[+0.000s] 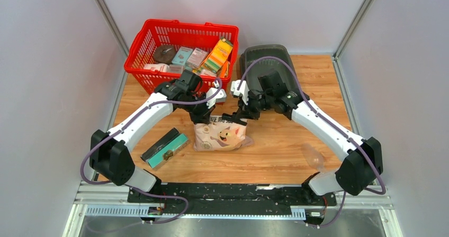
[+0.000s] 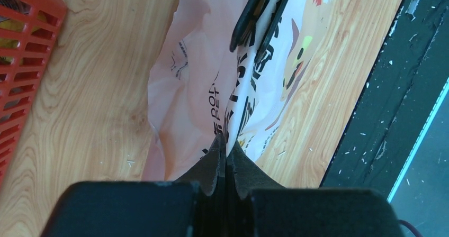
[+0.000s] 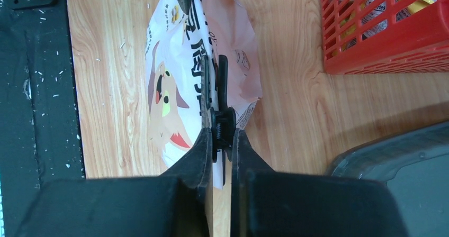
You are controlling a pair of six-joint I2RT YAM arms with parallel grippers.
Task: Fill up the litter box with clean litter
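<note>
The pinkish-beige litter bag [image 1: 219, 136] with a cartoon cat stands on the wooden table between my grippers, its top closed with a black clip [image 3: 221, 110]. A few granules lie scattered on the table. My left gripper [image 1: 203, 115] is shut on the bag's top edge [image 2: 226, 142]. The clip [image 2: 262, 15] lies further along that edge in the left wrist view. My right gripper [image 3: 221, 136] is shut on the clip's end; it also shows in the top view [image 1: 244, 112]. The dark grey litter box [image 1: 265, 54] sits behind the right arm, and its corner [image 3: 402, 163] shows in the right wrist view.
A red mesh basket [image 1: 159, 33] with several packages stands at the back left, close to the left gripper. A teal-and-black box [image 1: 165, 147] lies left of the bag. A clear plastic piece [image 1: 312, 155] lies at the front right. A black rail [image 2: 392, 89] runs along the near edge.
</note>
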